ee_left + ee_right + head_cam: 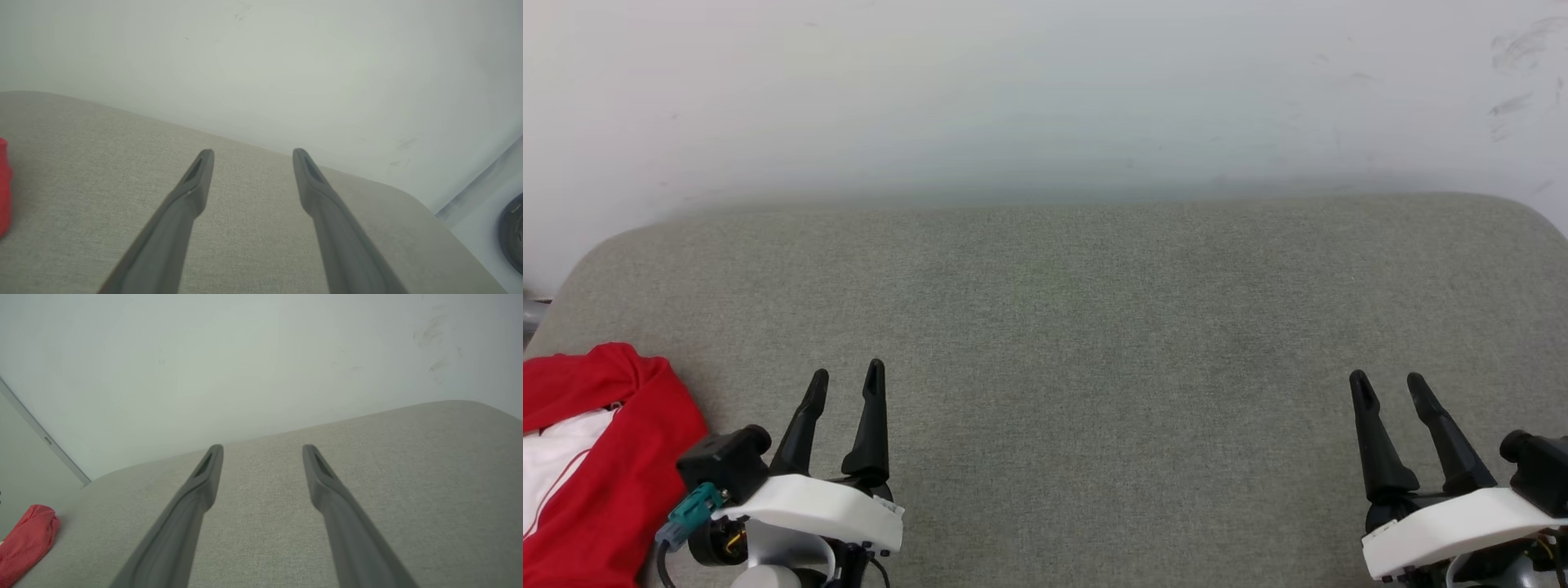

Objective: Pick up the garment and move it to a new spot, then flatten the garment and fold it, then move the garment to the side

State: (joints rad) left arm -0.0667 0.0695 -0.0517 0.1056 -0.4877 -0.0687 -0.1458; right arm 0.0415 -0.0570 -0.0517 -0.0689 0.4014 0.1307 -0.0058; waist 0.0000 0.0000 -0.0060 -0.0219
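The garment [600, 457] is a red shirt with a white panel, bunched at the lower left corner of the grey padded surface [1078, 327]; part of it runs past the picture's edge. My left gripper [848, 377] stands open just to its right, nothing between its fingers. My right gripper [1388, 380] stands open at the lower right, far from the cloth. In the left wrist view a red edge of the garment [3, 183] shows at the far left, apart from my open left gripper [253, 153]. The right wrist view has the garment [28, 539] at lower left and my open right gripper [262, 448].
A pale wall [1045, 90] rises right behind the padded surface's rounded far edge. A grey pipe end [533, 314] shows at the left edge. A dark round object [512, 232] lies beyond the surface's right corner in the left wrist view.
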